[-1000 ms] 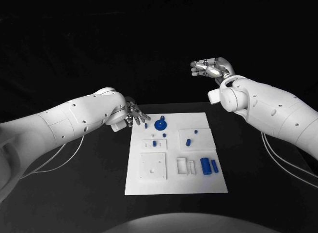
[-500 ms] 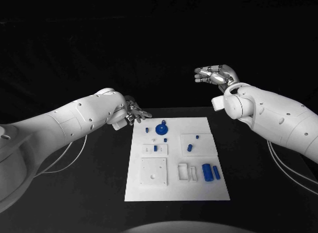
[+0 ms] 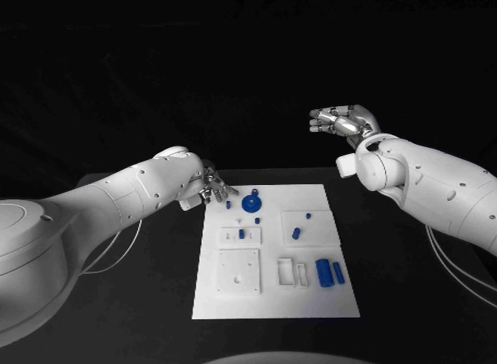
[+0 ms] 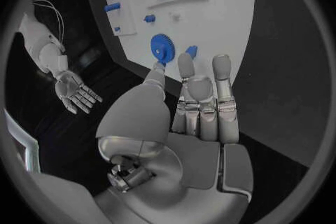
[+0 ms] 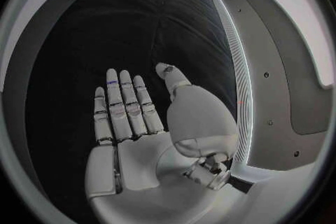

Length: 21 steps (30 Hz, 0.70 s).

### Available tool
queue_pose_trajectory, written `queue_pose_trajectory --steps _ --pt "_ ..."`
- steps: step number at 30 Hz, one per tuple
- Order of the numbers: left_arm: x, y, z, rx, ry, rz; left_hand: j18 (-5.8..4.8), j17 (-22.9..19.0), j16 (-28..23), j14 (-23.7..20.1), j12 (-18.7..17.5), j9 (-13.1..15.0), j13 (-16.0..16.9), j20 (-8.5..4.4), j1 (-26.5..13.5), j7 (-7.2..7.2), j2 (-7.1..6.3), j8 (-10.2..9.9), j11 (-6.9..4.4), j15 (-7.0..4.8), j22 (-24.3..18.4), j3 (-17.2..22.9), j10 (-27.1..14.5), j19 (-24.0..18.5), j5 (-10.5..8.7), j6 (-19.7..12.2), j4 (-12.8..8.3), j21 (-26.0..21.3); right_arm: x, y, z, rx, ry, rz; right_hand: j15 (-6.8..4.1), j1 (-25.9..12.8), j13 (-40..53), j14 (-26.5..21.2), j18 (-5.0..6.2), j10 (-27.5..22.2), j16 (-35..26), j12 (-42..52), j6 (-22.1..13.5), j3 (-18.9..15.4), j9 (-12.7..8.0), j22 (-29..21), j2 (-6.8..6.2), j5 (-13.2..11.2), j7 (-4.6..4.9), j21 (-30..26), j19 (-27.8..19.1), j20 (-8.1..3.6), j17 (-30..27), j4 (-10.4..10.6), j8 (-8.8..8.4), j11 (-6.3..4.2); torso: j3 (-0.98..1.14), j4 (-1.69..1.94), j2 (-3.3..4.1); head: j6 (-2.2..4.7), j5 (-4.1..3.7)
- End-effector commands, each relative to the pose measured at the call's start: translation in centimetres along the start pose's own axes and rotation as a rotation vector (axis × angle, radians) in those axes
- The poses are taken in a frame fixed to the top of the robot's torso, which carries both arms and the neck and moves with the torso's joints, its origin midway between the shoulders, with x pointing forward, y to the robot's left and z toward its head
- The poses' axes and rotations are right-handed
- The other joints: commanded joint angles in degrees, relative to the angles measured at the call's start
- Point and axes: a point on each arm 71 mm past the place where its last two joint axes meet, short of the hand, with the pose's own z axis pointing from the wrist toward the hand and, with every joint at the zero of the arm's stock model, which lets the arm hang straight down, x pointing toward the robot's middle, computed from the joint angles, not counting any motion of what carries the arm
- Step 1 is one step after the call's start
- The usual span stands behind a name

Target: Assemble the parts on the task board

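The white task board [image 3: 265, 299] lies in the middle of the black table. A blue gear [image 3: 251, 202] stands near its far edge, with a small blue peg [image 3: 228, 203] to its left. My left hand [image 3: 216, 188] hovers at the board's far left corner, fingers bent and holding nothing. In the left wrist view its fingertips [image 4: 185, 61] reach toward the gear [image 4: 162, 47] without touching it. My right hand [image 3: 342, 120] is raised well beyond the board's far right corner, its palm flat and empty in the right wrist view [image 5: 133, 117].
More blue parts sit on the board: two small ones [image 3: 295, 231] in the right middle block, one [image 3: 242, 233] in the left middle block, and two cylinders [image 3: 324, 271] near the front right. A white square plate [image 3: 238, 277] lies at the front left.
The whole picture has shifted slightly as the camera moved. Both hands keep nearly the same places relative to the board, and nothing has been picked up.
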Motion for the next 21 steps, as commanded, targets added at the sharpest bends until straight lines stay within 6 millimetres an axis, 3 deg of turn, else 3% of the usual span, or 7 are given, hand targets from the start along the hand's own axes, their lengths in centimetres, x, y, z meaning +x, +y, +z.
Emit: queue_pose_trajectory --steps 1,3,18,20,21 --pt "0.08 0.02 0.08 -0.006 0.009 0.033 -0.27 0.1 -0.3 -0.3 0.1 -0.8 0.1 0.28 -1.1 0.1 -0.77 0.9 0.6 0.29 1.0 0.6 1.2 0.0 0.1 -1.5 1.0 -0.2 -0.05 0.17 -0.01 -0.004 -0.003 0.005 0.16 -0.3 -0.1 -0.3 -0.25 -0.4 -0.2 -0.3 -0.3 -0.2 0.0 -0.1 0.05 0.4 0.06 -0.2 -0.4 -0.08 -0.1 -0.1 -0.38 0.09 -0.09 -0.24 0.26 0.13 0.07" --pt "0.04 0.16 0.11 -0.012 0.006 0.04 -0.19 0.2 -0.2 -0.3 0.2 -2.5 0.2 0.23 -1.1 -0.01 -1.59 3.1 0.41 0.29 1.0 1.6 1.2 0.0 0.11 -2.0 1.8 0.0 -0.1 0.18 -0.01 -0.004 -0.004 0.004 0.16 -0.3 -0.1 -0.3 -0.25 -0.4 -0.2 -0.3 -0.3 -0.2 0.0 -0.1 0.05 0.4 0.06 -0.2 -0.4 -0.08 -0.1 -0.1 -0.38 0.09 -0.09 -0.25 0.25 0.1 0.05" --pt "0.68 0.2 0.11 -0.03 0.071 0.054 -0.41 0.7 0.8 -0.4 1.3 -0.7 0.7 0.03 -2.3 -0.61 -1.83 6.3 0.24 0.07 1.1 2.2 1.3 -0.3 1.06 -1.6 2.9 0.9 -0.18 0.11 0.03 -0.001 -0.009 0.003 0.16 -0.3 -0.1 -0.3 -0.25 -0.4 -0.2 -0.3 -0.4 -0.5 0.0 -0.1 0.05 0.5 0.08 -0.2 -0.4 -0.08 -0.1 0.0 -0.38 0.12 -0.12 -0.24 0.31 0.01 -0.11" --pt "0.84 0.28 0.09 -0.033 0.096 0.061 -0.49 0.8 0.9 -0.4 1.2 -0.2 0.7 -0.05 -1.6 -0.71 -1.03 6.6 0.2 0.0 1.1 2.0 1.3 -0.4 7.93 -1.5 1.9 0.9 -0.21 0.09 0.03 0.0 -0.01 0.003 0.17 -0.3 -0.1 -0.3 -0.26 -0.4 -0.2 -0.3 -0.4 -0.6 0.0 -0.1 0.09 0.7 0.08 -0.3 -0.4 -0.06 -0.1 0.0 -0.39 0.1 -0.14 -0.24 0.31 0.0 -0.11" --pt "0.89 0.34 0.09 -0.034 0.107 0.063 -0.54 0.7 0.8 -0.5 1.2 0.0 0.7 -0.06 -0.7 -0.69 -0.52 6.6 0.2 -0.01 1.1 1.8 1.2 -0.5 12.3 -1.6 0.8 1.0 -0.23 0.08 0.03 0.0 -0.01 0.003 0.17 -0.3 -0.1 -0.3 -0.26 -0.4 -0.2 -0.3 -0.4 -0.6 0.0 -0.1 0.09 0.7 0.08 -0.3 -0.4 -0.06 -0.1 0.0 -0.39 0.1 -0.13 -0.25 0.33 0.01 -0.09"
